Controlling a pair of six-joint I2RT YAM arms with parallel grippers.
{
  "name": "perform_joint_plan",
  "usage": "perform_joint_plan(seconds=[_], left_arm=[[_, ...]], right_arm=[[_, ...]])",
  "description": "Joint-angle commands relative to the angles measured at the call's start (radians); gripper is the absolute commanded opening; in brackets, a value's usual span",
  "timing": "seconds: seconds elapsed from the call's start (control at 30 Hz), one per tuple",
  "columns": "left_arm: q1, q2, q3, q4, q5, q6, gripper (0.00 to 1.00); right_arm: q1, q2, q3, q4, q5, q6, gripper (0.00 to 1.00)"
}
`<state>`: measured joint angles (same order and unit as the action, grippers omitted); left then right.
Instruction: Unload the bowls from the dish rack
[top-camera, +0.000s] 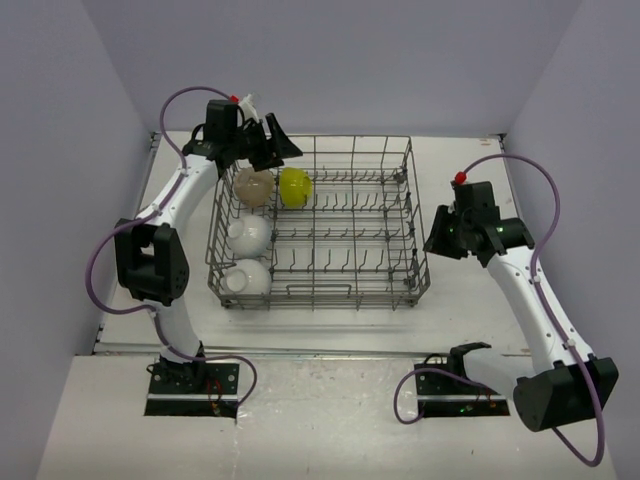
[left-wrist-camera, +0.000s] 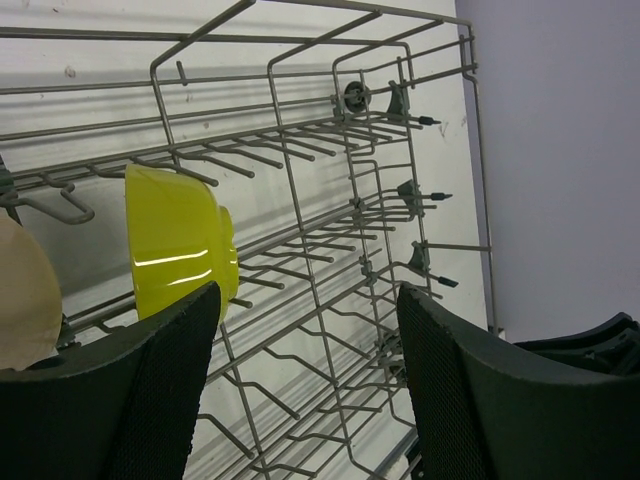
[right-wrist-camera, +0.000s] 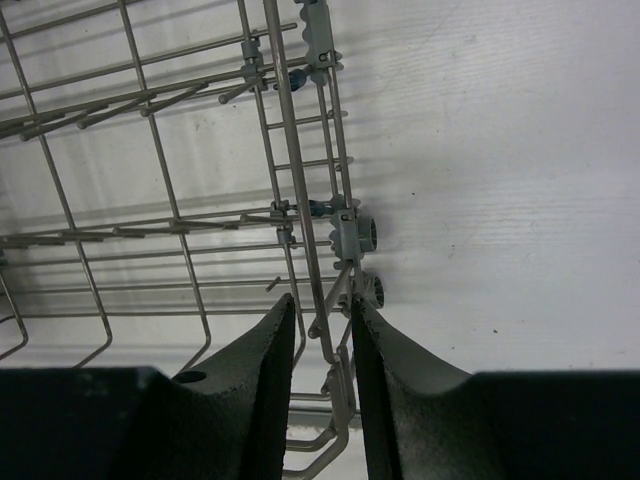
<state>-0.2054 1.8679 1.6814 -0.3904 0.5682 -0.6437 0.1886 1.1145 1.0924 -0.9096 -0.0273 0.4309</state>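
Note:
The grey wire dish rack (top-camera: 318, 292) stands in the middle of the table. Along its left side stand a beige bowl (top-camera: 253, 186), a yellow bowl (top-camera: 295, 186) and two white bowls (top-camera: 248, 234) (top-camera: 247, 277). My left gripper (top-camera: 275, 145) hovers over the rack's far left corner, open and empty. In the left wrist view the yellow bowl (left-wrist-camera: 180, 240) and the beige bowl (left-wrist-camera: 22, 300) lie just beyond its left finger (left-wrist-camera: 165, 390). My right gripper (right-wrist-camera: 322, 310) is closing on the rack's right wall wire (right-wrist-camera: 300, 200), near the grey wheels (right-wrist-camera: 362, 237).
The table's white surface (top-camera: 470, 310) shows to the right of the rack and in front of it. Purple walls close in the left, far and right sides. Both arm bases (top-camera: 190, 385) sit at the near edge with looping cables.

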Motion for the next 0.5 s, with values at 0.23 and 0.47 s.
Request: perform_joint_plan(seconds=[0.23,0.47], left_arm=[[-0.003,0.005,0.024,-0.061,-0.062,0.044,0.72],[-0.003,0.037,0.069,-0.125,-0.105,0.064,0.72]], right_arm=[[-0.001,0.037,-0.058,0.040,0.008,0.006,0.14],[-0.001,0.067,-0.045,0.054,-0.011,0.014,0.05]])
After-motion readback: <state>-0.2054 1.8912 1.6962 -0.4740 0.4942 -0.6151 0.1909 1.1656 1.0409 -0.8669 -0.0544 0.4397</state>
